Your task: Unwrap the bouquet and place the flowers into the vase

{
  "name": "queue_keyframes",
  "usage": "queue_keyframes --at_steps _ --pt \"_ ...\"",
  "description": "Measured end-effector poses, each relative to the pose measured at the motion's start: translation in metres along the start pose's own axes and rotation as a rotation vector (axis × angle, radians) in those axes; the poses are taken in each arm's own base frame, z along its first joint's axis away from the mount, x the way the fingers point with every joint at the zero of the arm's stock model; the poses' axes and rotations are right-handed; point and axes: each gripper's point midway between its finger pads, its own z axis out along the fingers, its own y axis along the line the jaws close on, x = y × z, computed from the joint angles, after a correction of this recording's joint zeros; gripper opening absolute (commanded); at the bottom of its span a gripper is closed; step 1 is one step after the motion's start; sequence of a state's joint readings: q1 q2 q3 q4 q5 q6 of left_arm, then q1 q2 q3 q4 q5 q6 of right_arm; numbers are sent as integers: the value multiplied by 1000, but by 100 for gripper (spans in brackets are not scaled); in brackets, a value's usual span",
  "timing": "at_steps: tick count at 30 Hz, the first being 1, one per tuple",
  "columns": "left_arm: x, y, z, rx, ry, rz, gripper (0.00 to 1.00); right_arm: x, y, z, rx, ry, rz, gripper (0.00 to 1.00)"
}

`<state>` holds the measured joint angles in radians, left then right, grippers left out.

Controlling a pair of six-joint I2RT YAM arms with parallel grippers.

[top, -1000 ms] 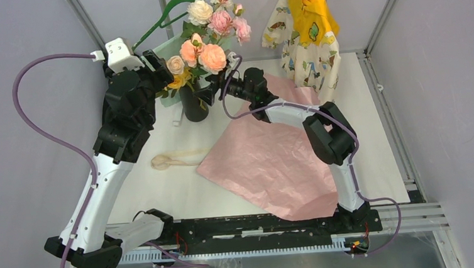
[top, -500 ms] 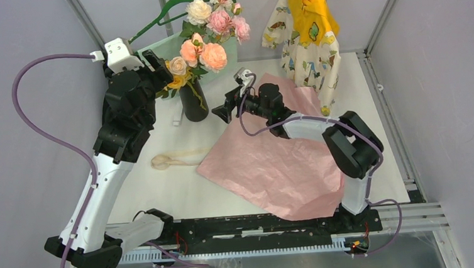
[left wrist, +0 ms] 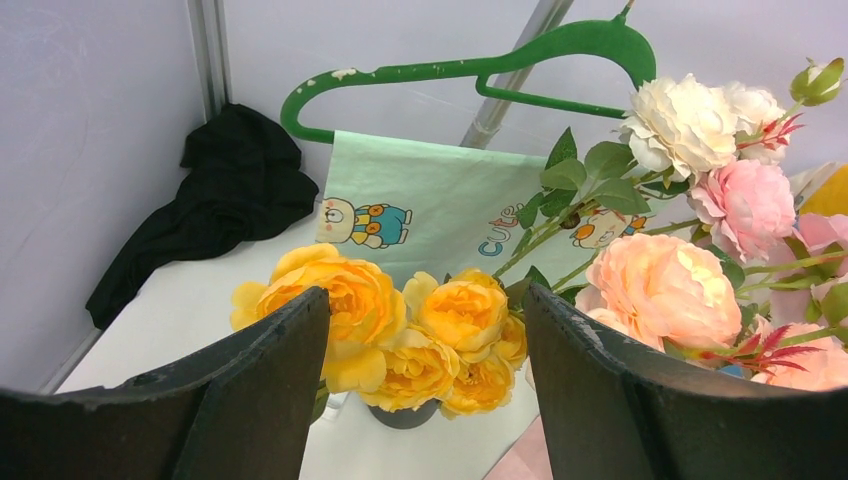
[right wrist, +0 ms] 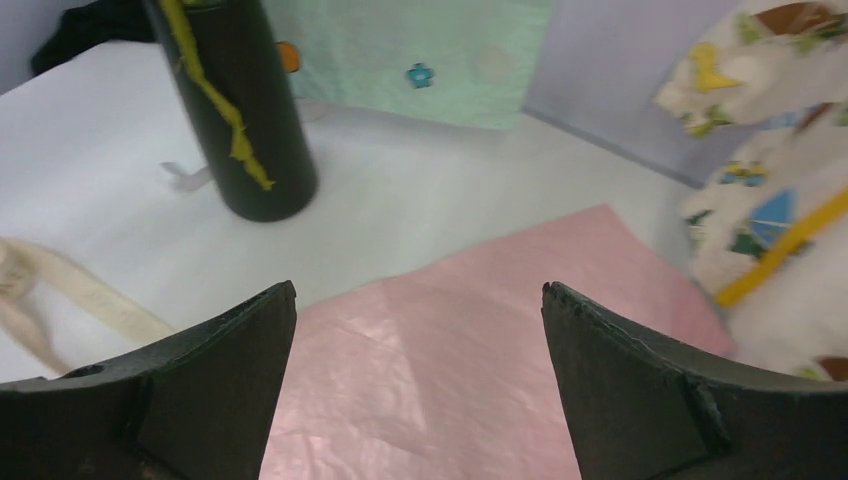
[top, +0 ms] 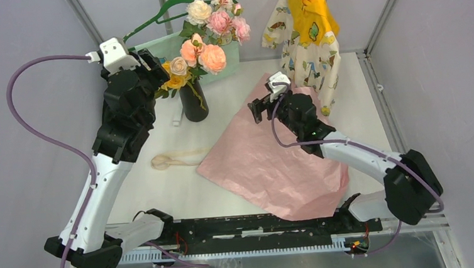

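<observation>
Flowers (top: 206,38) standing in the vase, seen past the spread fingers (left wrist: 270,380) of the left gripper (left wrist: 425,297). Its jaws stand wide apart and grip nothing. They frame a cluster of small yellow roses sitting low, just over the mouth of the vase (top: 195,105); whether the fingers touch the petals cannot be told. Larger peach, pink and cream roses rise higher on green leafy stems, leaning to the right of the vase and toward the back wall. The vase is a plain black cylinder, upright on the white table (top: 371,99), with one yellowish stem hanging down its outside wall. The left arm rises steeply from its base and folds at the elbow, its wrist level with the blooms on the vase's left. The right gripper (top: 255,110) is likewise wide open and empty. It is well to the right of the vase and faces toward it, above the far corner of a pink paper sheet (top: 274,163); its arm stretches low across that sheet. A beige ribbon (top: 173,158) lies loose in front of the vase. Behind the vase hangs a mint cloth (left wrist: 430,200) on a green hanger (left wrist: 470,70).
</observation>
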<state>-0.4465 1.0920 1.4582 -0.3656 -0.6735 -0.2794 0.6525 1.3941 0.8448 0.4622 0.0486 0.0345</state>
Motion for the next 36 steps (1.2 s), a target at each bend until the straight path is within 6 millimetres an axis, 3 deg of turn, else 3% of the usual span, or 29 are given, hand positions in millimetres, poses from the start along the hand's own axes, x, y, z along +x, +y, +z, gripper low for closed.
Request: queue_keyframes --at_steps 6,10,13,18,22,28,36 --pt "0 2 -1 -9 2 3 77 -45 -42 -42 211 -58 -68 98" --pt "-4 11 -10 -23 2 6 77 -88 -66 -83 340 -163 -79 98" --pt "-17 19 -24 -18 -23 -15 77 -107 -80 -115 417 -231 -74 98" --pt "-44 32 -48 2 -88 -72 77 -115 -100 -158 535 -292 -58 98" --pt "-58 37 -60 11 -122 -102 77 -115 -115 -180 630 -303 -49 98" --pt "-55 37 -58 8 -110 -97 77 -119 -123 -194 681 -314 -46 98" --pt "-51 36 -57 5 -97 -104 77 -118 -124 -195 688 -311 -49 98"
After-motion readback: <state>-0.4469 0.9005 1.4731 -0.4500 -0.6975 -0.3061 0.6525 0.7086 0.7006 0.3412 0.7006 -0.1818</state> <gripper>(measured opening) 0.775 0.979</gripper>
